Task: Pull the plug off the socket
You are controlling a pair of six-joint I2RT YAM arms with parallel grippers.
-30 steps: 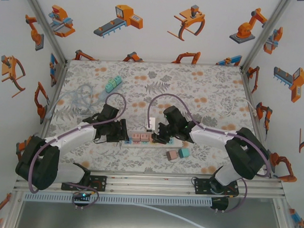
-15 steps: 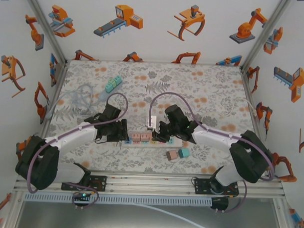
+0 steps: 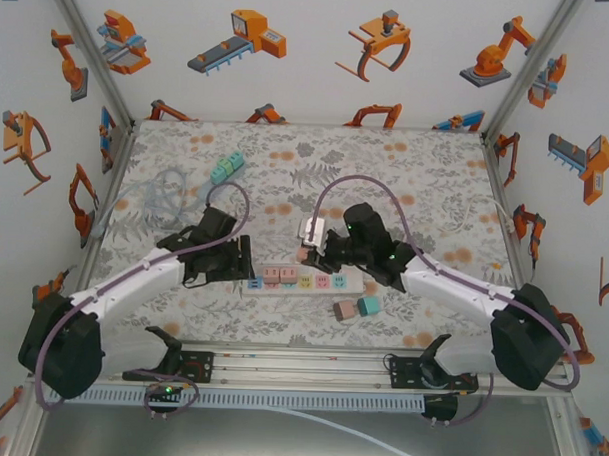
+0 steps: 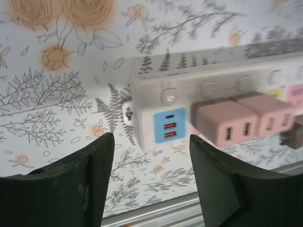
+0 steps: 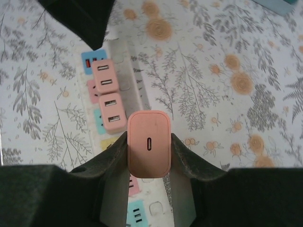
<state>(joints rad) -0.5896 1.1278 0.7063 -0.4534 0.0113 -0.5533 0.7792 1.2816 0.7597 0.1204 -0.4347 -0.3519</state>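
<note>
I'm looking into a robot lab test cell: white walls [image 3: 310, 78] printed with orange robot pictures, aluminium posts [image 3: 527, 71] at 10 and 2 o'clock, floral-cloth worktop [image 3: 436, 173].

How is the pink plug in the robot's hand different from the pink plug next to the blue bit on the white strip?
The pink rounded plug is squeezed in the right hand, off the white plastic power strip; the pink boxy plug beside the blue panel sits plugged into it. The held plug shows one oval slot; the plugged-in one shows two rectangular slots. Both are pink with rounded corners.
</note>
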